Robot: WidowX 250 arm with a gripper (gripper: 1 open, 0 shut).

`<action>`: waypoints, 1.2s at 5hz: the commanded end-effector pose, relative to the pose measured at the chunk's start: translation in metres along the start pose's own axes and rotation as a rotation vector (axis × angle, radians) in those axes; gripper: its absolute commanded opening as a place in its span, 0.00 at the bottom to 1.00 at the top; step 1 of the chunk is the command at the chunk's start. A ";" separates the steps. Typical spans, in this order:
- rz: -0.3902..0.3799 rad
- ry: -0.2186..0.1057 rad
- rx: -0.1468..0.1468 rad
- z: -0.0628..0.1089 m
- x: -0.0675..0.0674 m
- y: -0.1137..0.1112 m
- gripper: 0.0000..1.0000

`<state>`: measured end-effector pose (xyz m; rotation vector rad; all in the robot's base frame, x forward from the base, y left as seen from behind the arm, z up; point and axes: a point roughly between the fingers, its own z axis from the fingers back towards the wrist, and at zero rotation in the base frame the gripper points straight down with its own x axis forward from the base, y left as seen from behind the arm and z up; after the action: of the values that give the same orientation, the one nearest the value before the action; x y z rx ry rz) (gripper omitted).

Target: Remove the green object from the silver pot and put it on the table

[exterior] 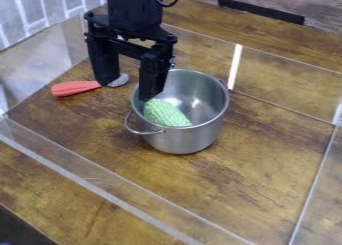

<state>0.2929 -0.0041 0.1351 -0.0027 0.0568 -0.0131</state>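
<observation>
A light green bumpy object point(166, 112) lies inside the silver pot point(181, 134), against its left inner wall. The pot stands on the dark wood-grain table point(254, 179), near its middle. My black gripper point(128, 71) hangs pointing down over the pot's left rim, open, with nothing between its fingers. One finger point(152, 77) reaches over the rim just above the green object; the other finger point(102, 64) is outside the pot to the left. Whether a finger touches the object I cannot tell.
A red-handled utensil point(76, 87) lies on the table left of the pot, partly behind the gripper. Clear plastic walls point(80, 174) ring the tabletop, and one upright pane edge point(235, 67) stands just right of the pot.
</observation>
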 end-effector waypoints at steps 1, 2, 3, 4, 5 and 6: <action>-0.006 -0.003 -0.006 -0.007 0.007 -0.001 1.00; -0.018 -0.015 -0.009 -0.012 0.016 -0.004 1.00; -0.027 -0.032 -0.012 -0.017 0.024 -0.006 1.00; -0.032 -0.041 -0.017 -0.022 0.030 -0.008 0.00; -0.032 -0.045 -0.018 -0.022 0.032 -0.009 0.00; -0.035 -0.058 -0.016 -0.012 0.035 -0.011 0.00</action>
<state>0.3200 -0.0114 0.1047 -0.0216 0.0569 -0.0312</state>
